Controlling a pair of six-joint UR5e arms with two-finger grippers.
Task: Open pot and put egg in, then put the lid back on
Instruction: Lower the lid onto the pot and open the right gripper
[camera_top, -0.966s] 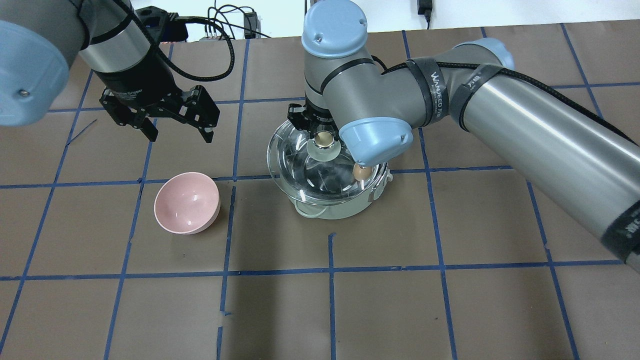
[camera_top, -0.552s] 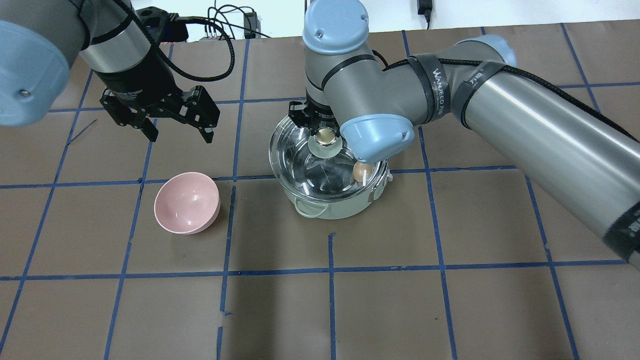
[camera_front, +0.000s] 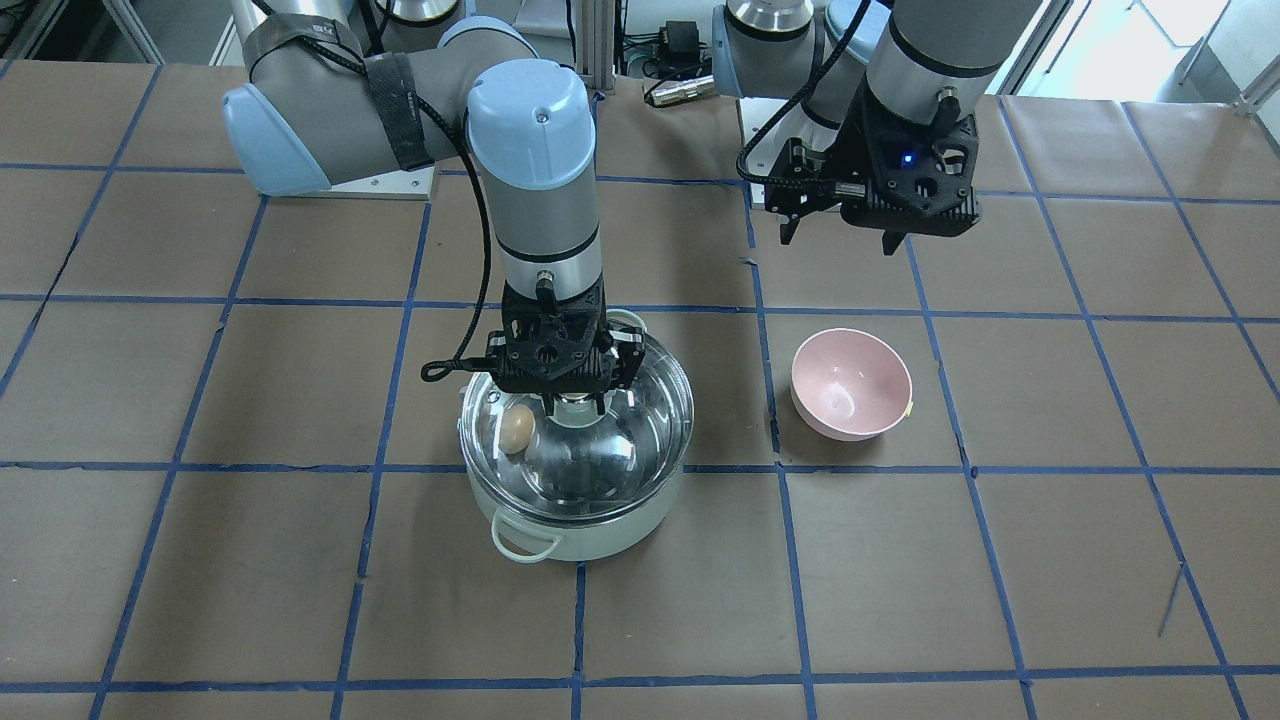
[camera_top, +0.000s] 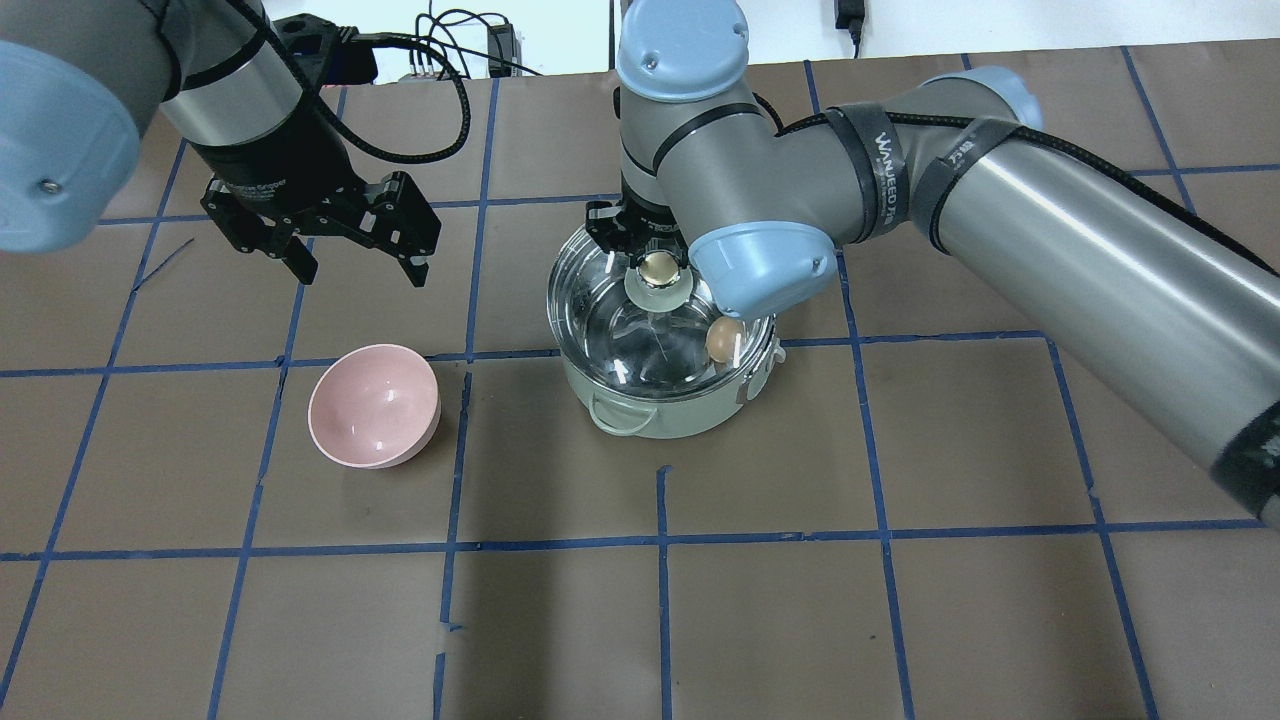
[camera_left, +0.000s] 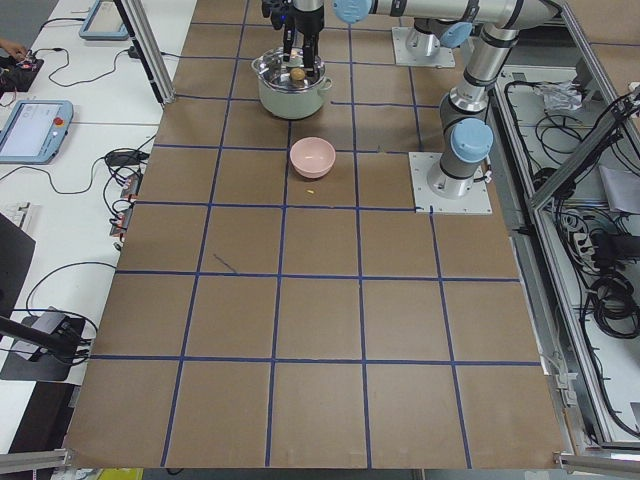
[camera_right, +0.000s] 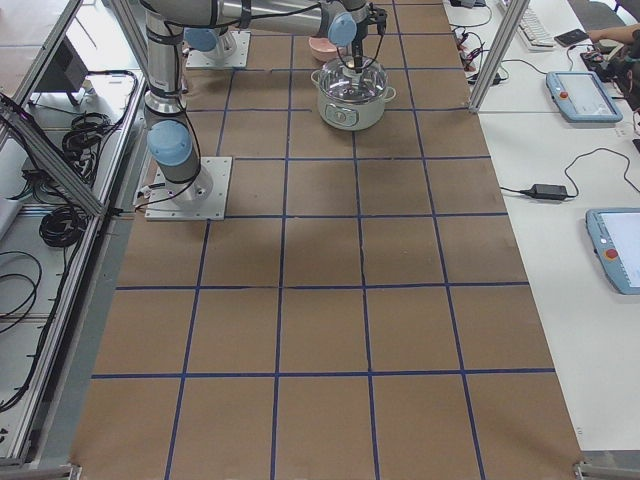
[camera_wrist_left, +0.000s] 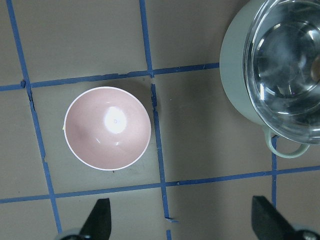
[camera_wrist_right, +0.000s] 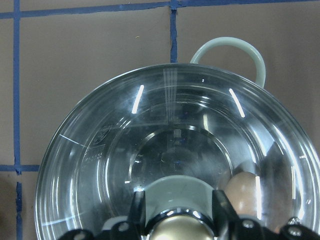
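Observation:
The mint-white pot (camera_top: 660, 418) stands mid-table; it also shows in the front view (camera_front: 590, 532). The clear glass lid (camera_top: 610, 325) covers it, lined up with the rim (camera_front: 640, 430). I cannot tell whether it rests fully. The brown egg (camera_top: 722, 340) lies inside against the wall, seen through the glass (camera_front: 517, 428) (camera_wrist_right: 246, 192). My right gripper (camera_top: 656, 264) is shut on the lid's beige knob (camera_wrist_right: 177, 232) from above. My left gripper (camera_top: 360, 270) (camera_wrist_left: 182, 222) hangs open and empty, left of the pot.
A pink bowl (camera_top: 373, 405) stands empty left of the pot, below my left gripper (camera_wrist_left: 107, 128) (camera_front: 850, 385). Blue tape lines grid the brown table. Cables and boxes lie beyond the far edge.
My right gripper has shifted the lid slightly to the right, from jutting a little past the pot's left side to lined up over the rim. The left arm has not moved.

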